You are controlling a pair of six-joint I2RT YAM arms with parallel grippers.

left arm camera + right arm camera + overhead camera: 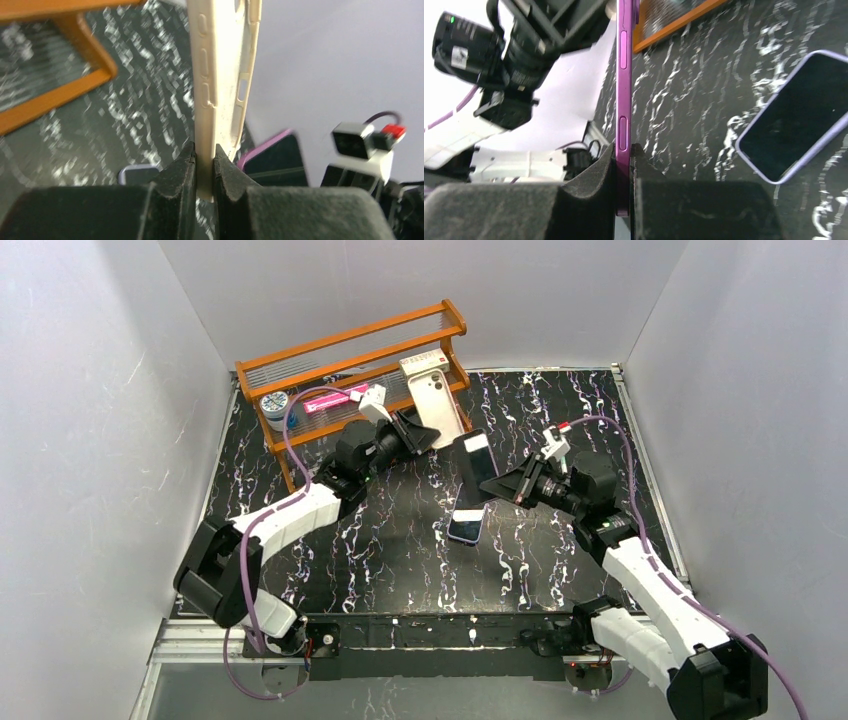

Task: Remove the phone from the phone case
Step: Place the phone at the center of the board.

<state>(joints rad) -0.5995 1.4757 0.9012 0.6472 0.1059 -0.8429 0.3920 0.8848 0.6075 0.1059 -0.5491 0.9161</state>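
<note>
My left gripper [418, 436] is shut on the lower edge of a cream phone case [437, 400] and holds it up in front of the rack. In the left wrist view the case [225, 75] looks like a thin empty shell, pinched between my left gripper's [205, 170] pads. My right gripper [503, 486] is shut on a purple phone [478, 462], held on edge above the table's middle, apart from the case. In the right wrist view the phone's purple side [624, 75] with its buttons runs up from my right gripper [624, 165].
A second phone in a lavender case [467, 527] lies flat on the black marbled table [400, 560], below the purple phone; it also shows in the right wrist view [796, 120]. An orange wooden rack [350, 350] at the back holds a tin [273, 403], a pink box [335, 400] and a white box [422, 362].
</note>
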